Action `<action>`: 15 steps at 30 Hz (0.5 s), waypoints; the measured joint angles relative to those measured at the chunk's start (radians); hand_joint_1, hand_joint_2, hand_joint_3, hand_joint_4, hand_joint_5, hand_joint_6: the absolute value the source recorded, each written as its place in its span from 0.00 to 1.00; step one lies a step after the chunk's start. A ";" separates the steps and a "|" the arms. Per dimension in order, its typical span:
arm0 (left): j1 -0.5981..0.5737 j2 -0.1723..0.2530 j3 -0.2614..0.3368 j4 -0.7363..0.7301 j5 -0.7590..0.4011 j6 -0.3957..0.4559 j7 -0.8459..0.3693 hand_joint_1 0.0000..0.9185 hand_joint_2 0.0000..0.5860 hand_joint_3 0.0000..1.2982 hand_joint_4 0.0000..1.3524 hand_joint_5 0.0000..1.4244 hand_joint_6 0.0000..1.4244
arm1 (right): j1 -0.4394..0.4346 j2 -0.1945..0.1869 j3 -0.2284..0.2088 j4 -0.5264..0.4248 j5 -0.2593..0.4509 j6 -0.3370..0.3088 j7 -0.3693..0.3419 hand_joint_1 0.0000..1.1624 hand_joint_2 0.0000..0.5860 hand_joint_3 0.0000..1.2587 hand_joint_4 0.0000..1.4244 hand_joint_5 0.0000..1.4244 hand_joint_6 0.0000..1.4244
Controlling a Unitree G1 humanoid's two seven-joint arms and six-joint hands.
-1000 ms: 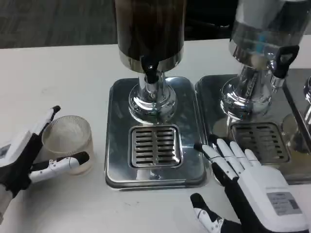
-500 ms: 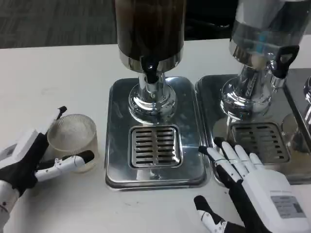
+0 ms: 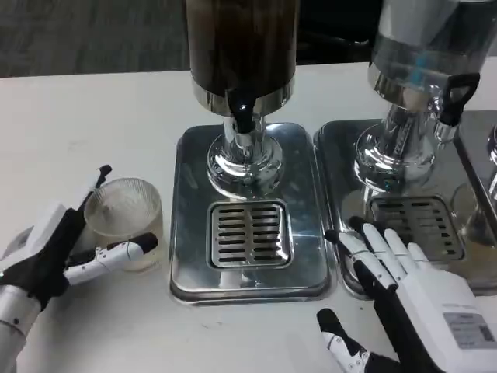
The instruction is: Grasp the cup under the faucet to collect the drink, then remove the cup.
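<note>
Left hand (image 3: 46,260) grasps the clear cup (image 3: 124,223) between its fingers on the white bench (image 3: 93,124), a grip that looks meant for sliding it sideways. The cup sits just left of the drip tray (image 3: 248,225), not yet under the faucet (image 3: 242,118). Right hand (image 3: 411,291) rests released, fingers spread, beside the tray, likely waiting for the tap.
</note>
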 measured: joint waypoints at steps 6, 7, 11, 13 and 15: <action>-0.012 -0.006 -0.004 0.001 -0.006 0.000 0.001 0.30 0.15 0.16 0.18 0.36 0.52 | 0.000 -0.001 -0.003 -0.003 0.005 0.000 0.000 0.51 0.77 0.11 0.01 0.00 0.00; -0.012 -0.009 -0.005 0.001 -0.006 0.000 0.004 0.32 0.16 0.18 0.21 0.40 0.57 | 0.000 -0.001 -0.003 -0.003 0.006 0.000 0.000 0.51 0.77 0.11 0.01 0.00 0.00; -0.018 -0.013 -0.008 0.000 -0.006 0.001 0.014 0.34 0.19 0.27 0.31 0.50 0.69 | 0.000 -0.002 -0.004 -0.003 0.011 0.000 0.000 0.51 0.78 0.12 0.02 0.00 0.01; -0.020 -0.013 -0.017 -0.003 0.001 0.001 0.038 0.39 0.20 0.33 0.37 0.56 0.74 | 0.000 -0.003 -0.005 -0.003 0.019 0.000 0.000 0.51 0.78 0.12 0.02 0.00 0.01; -0.020 -0.013 -0.026 -0.004 0.005 0.001 0.049 0.44 0.16 0.37 0.41 0.60 0.78 | 0.000 -0.003 -0.005 -0.003 0.022 0.000 0.000 0.52 0.78 0.12 0.02 0.00 0.01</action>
